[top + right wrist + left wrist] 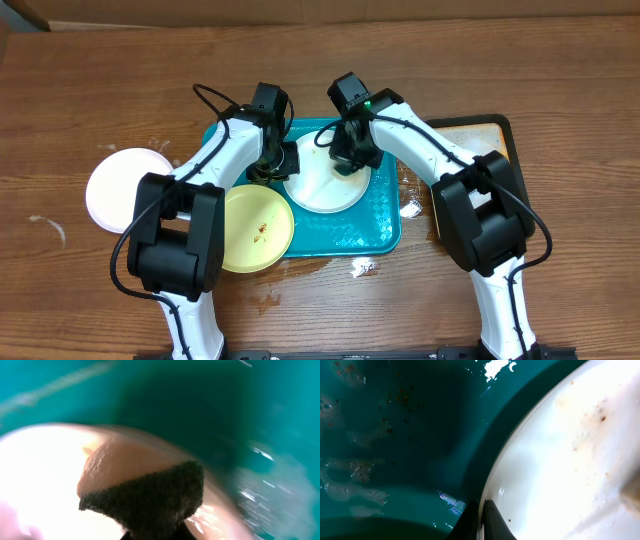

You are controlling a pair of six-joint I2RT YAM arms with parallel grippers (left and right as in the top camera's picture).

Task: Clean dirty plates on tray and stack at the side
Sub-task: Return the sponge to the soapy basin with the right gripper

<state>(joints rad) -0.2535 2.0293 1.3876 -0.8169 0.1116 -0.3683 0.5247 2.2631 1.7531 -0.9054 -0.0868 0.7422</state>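
Teal plastic tray (372, 226) looks wet. Left gripper (481, 506) pinches the smooth round white plate (560, 460) by its rim; right gripper (155, 532) squeezes a rough sponge (150, 495).

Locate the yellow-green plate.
Overhead, the yellow-green plate lies over the tray's near-left corner, right of the white plate off the tray.

Wooden table (560, 70), dark-rimmed beige tray (486, 130) on its right side, white foam flecks (362, 267), green-faced sponge (150, 497).
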